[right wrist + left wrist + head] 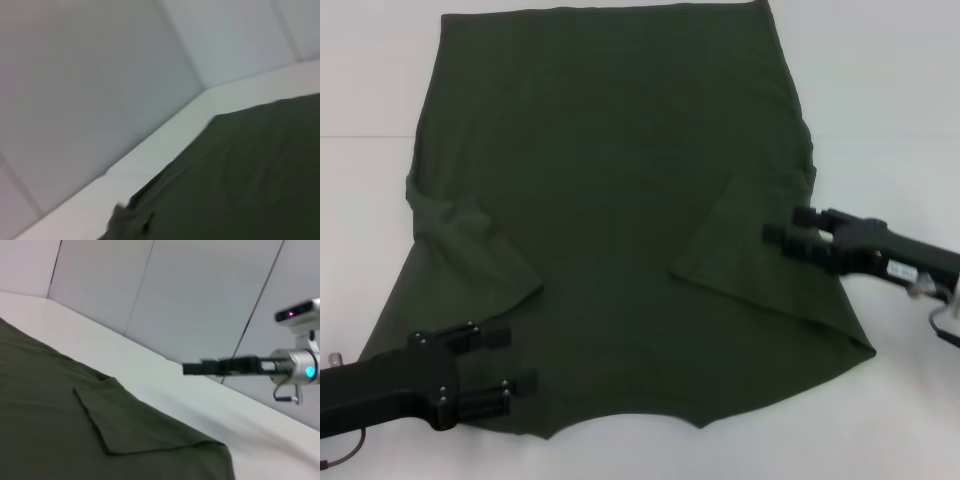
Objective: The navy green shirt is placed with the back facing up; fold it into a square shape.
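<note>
Nearest of all, the left gripper (515, 360) is hanging over the shirt's (610, 200) near left part, its two black fingers (490, 337) spread wide with nothing between them. One dark green shirt is lying flat on the white table (880, 90), plain side up, its long axis running from the near edge toward the far edge, straight hem far away. Both sleeves are lying folded in over the body. Across at the shirt's right side, the right gripper (790, 228) is sitting over the folded right sleeve (740, 240), its fingers also parted, gripping nothing that I can see.
</note>
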`<control>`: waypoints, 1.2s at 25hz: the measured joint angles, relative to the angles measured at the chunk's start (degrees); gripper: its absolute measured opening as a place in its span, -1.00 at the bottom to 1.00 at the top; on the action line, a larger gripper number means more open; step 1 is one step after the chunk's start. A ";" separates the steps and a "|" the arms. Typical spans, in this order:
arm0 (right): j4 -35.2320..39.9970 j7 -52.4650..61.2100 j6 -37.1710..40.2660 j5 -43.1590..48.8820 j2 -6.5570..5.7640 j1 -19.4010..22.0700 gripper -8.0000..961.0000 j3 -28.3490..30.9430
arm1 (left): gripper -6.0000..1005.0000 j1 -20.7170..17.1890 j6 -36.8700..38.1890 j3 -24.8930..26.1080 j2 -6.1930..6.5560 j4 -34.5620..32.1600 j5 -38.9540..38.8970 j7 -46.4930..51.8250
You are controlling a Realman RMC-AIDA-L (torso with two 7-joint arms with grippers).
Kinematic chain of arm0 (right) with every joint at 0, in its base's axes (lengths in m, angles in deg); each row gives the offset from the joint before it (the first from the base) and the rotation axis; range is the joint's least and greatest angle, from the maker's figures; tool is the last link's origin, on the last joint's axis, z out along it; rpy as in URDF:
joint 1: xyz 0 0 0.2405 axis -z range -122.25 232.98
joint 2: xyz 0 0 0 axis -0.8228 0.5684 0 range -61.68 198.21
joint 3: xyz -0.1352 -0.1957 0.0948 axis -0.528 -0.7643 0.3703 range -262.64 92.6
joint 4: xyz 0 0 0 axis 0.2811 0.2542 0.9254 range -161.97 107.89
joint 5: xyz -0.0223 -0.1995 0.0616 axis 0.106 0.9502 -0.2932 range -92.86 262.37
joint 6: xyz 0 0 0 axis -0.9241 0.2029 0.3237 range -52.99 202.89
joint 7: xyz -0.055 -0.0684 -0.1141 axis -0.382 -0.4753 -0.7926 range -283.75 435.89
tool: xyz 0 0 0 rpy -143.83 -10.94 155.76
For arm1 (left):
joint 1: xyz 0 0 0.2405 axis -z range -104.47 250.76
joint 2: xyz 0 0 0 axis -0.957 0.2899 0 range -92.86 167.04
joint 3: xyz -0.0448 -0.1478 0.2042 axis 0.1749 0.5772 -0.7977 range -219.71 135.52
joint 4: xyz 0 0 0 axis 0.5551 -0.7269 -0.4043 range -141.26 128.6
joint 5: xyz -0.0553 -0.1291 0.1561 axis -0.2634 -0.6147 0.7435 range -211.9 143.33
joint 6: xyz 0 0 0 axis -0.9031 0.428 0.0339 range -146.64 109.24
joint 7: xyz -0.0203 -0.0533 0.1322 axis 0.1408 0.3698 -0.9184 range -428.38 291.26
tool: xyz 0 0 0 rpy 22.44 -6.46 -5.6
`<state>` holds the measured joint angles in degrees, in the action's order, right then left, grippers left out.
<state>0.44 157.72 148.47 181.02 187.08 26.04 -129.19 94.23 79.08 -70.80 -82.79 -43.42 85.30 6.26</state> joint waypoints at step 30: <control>2.64 -26.59 12.41 10.67 0.82 8.45 0.96 -0.29 | 0.59 -2.50 -0.11 2.71 2.98 -5.20 0.41 24.90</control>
<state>3.08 131.12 160.88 191.69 187.90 34.49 -129.48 91.73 78.97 -68.10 -79.81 -48.62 85.71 31.16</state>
